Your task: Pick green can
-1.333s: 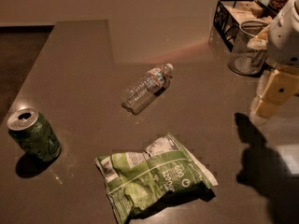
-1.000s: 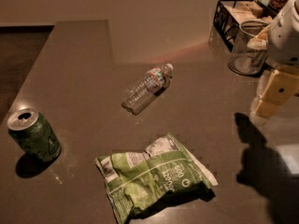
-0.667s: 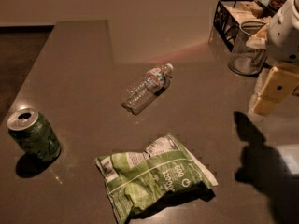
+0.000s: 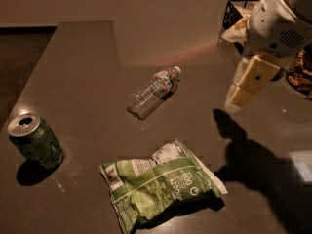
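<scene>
The green can (image 4: pixel 35 140) stands upright on the dark table (image 4: pixel 83 72) at the far left, near the table's left edge, with its silver top and pull tab showing. My gripper (image 4: pixel 240 92) hangs above the table at the right, far from the can, with its white arm housing (image 4: pixel 280 21) above it. It holds nothing that I can see. Its shadow falls on the table below it.
A clear plastic bottle (image 4: pixel 155 90) lies on its side in the middle. A green-and-white chip bag (image 4: pixel 161 186) lies at the front centre. A black wire basket (image 4: pixel 233 13) with items stands at the back right. The table drops off along the left side.
The gripper and arm have moved left and slightly up, now covering the glass cup seen earlier at the back right. The can, bottle and bag have not moved.
</scene>
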Controlling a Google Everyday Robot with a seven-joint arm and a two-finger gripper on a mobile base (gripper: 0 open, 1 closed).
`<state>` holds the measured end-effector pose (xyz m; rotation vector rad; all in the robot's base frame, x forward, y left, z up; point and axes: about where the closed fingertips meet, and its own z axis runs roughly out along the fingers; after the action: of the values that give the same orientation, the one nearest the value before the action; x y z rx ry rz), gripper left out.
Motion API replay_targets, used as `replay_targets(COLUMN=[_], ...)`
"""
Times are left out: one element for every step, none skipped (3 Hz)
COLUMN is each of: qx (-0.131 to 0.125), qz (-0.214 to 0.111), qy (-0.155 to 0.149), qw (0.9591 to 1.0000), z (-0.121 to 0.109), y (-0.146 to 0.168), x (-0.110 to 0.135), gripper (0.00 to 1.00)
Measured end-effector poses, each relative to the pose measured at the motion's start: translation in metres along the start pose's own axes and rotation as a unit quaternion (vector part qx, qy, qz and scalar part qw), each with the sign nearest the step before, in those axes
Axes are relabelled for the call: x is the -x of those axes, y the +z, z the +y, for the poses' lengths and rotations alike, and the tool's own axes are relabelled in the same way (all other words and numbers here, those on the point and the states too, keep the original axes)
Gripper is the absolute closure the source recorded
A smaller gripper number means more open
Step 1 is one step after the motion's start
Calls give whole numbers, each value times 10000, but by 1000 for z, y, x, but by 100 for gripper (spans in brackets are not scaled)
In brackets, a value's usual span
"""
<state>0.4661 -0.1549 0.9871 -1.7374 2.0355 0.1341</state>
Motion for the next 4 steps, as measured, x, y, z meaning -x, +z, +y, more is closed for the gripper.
replay_targets(qx=[232,327,470,521], qz=[-654,-1022,-1248,-1306], qy=[-383,-724,-950,-1171], qw=[9969,9916,9865,9831], z=[13,31,53,97], y=[10,20,31,37], x=[43,81,113,165], gripper=[0,0,0,0])
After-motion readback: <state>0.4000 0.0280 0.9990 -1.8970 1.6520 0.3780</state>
